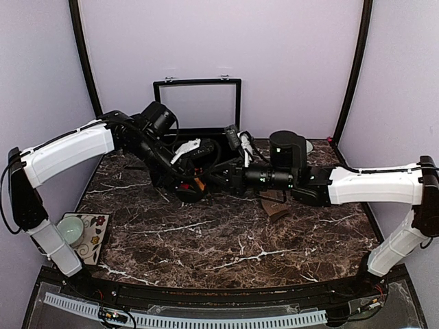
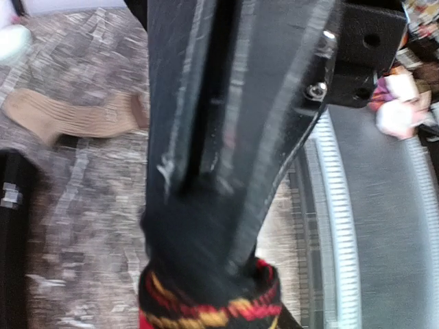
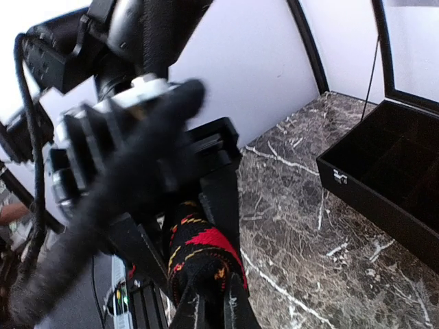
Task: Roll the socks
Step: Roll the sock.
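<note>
Locate the argyle sock (image 3: 202,257) at mid-bench toward the rear, bunched between the two claws where the arms meet. Read the right claw (image 3: 212,312) as closed down tight on the lower fabric of that sock, with red and yellow diamonds bulging just above its fingers. Treat this grip as the anchor. Judged purpose: to stop the bundle unwinding while the opposite side works.

Check the left claw (image 2: 206,271) from its own wrist view. Fingertips buried in the striped cuff, gap hidden by fabric and blur, so cannot tell how wide it stands or whether it grips. Judge the likely reason for that placement as stretching or folding the cuff over the bundle.

Find the tan sock (image 2: 72,116) lying flat on the bench (image 1: 226,240), alone, apart from the argyle one and partly under the right forearm in the overhead view. Count it as not yet part of any roll.

Note the black case (image 1: 197,103) at the rear with lid raised, and a small cup (image 1: 71,229) on a patterned tile at the near left corner.

Expect no readable brand, label or lettering on socks, case or arms in any view.
</note>
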You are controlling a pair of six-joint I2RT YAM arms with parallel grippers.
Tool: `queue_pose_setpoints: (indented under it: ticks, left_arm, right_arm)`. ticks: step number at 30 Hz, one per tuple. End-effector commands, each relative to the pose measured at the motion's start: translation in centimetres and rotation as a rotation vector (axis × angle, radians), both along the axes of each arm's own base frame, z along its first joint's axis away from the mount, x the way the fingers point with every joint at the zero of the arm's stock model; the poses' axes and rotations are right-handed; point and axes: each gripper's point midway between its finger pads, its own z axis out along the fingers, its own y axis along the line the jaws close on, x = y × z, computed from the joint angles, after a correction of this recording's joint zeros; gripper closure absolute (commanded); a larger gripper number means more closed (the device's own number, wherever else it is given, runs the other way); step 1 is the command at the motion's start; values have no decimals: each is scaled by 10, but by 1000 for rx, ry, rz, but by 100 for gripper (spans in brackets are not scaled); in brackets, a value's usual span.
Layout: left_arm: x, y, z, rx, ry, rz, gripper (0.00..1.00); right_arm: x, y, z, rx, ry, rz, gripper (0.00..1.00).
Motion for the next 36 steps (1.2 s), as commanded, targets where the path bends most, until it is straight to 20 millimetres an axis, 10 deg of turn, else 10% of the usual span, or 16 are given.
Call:
queue_pose_setpoints:
  ticks: [1, 14, 20, 27, 36]
  left_arm:
    - [21, 5, 17, -23, -320, 31, 67]
    - [10, 13, -22, 147, -602, -82, 72]
    - [41, 13, -14, 186, -716, 70, 100]
    - [-2, 1, 25, -85, -197, 11, 100]
    - [-58, -7, 63, -253, 332, -187, 100]
  right_arm:
    - [20, -6, 3, 148, 184, -151, 100]
    - [24, -1, -5, 275, 442, -161, 100]
    - [17, 7, -5, 277, 475, -113, 100]
    - [-7, 5, 14, 222, 193, -34, 64]
    - [-42, -14, 37, 127, -220, 82, 44]
